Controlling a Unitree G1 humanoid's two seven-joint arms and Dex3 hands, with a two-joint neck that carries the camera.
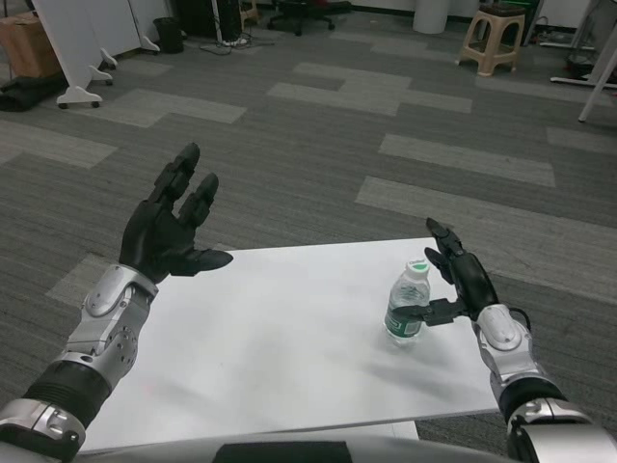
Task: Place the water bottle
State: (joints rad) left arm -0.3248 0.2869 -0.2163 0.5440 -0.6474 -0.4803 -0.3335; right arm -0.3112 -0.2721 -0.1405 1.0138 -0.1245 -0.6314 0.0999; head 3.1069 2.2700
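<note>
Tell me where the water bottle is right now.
The water bottle stands upright on the right part of the white table in the head view, right beside the right robot hand, whose thumb reaches to it.

The water bottle (pixel 409 301) is stood upright on the table (pixel 280 338), just to the left of the right hand (pixel 463 278), whose thumb is touching the bottle's side while the fingers are extended behind and above it. The left hand (pixel 174 224) is held well apart to the bottle's left, raised over the table's far left corner with nothing in it. Far behind the right hand, a stool (pixel 492 37) is placed on the floor.
</note>
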